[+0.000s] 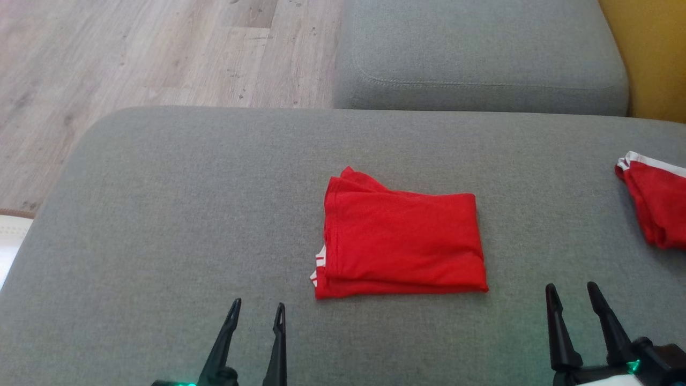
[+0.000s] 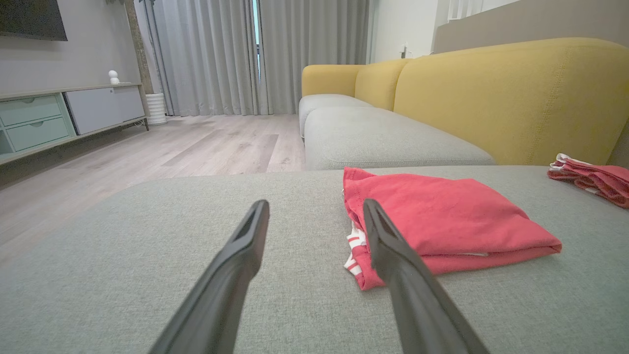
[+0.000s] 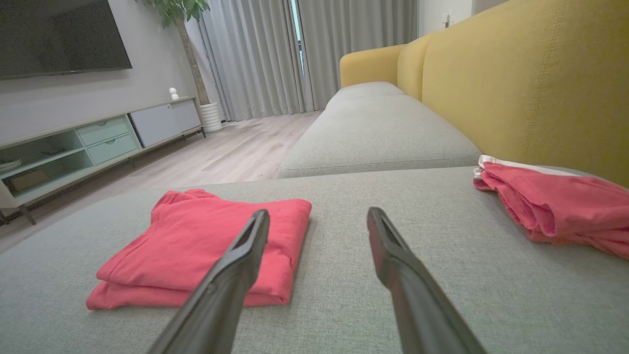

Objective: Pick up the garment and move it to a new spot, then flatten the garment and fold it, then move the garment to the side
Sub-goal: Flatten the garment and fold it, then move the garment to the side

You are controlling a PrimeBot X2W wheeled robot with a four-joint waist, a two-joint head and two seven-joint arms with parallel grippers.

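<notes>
Garment (image 1: 402, 244): lay folded at frame centre on the grey cushion (image 1: 161, 214); seemed ready for moving aside.
Left gripper (image 1: 258, 305): sat lower left, fingers apart, empty.
Right gripper (image 1: 571, 288): sat lower right, likewise apart, empty.

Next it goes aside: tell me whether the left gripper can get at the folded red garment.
Probably yes: the left gripper stands open, with only bare grey cushion between it and the folded red garment.
</notes>
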